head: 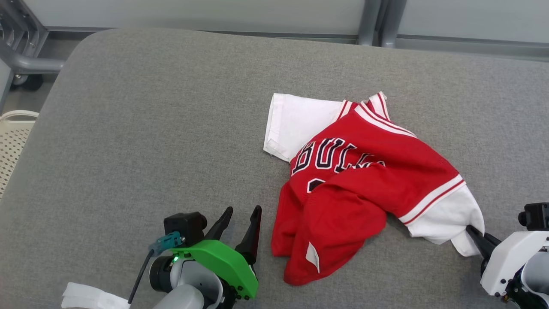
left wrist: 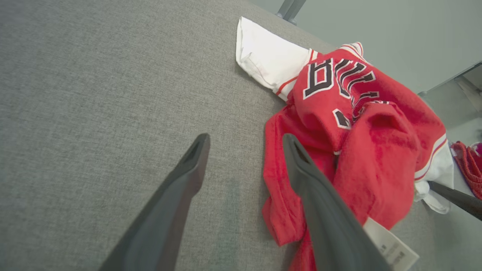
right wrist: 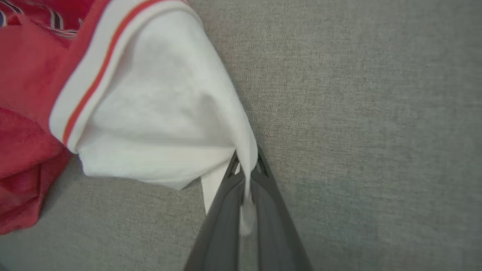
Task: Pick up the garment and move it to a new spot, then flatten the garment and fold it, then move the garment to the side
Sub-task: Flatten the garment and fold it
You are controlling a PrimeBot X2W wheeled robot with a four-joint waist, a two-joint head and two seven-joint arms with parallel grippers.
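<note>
Nearest us, lower left, our left tool [head: 243,209] hangs spread and empty beside the jersey [head: 364,171]; our right tool [head: 472,231] pinches its white sleeve [head: 446,216], so flattening likely needs a second grasp.

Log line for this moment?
right gripper: shut on white sleeve of red-and-white jersey | left gripper: open | jersey: crumpled on grey fabric surface

The garment [head: 377,176], a red jersey with white sleeves, striped trim and black white-edged chest lettering, lies crumpled on the grey bench [head: 150,128], its lower half bunched and folded over, one sleeve spread flat, the other drawn to a point.
</note>
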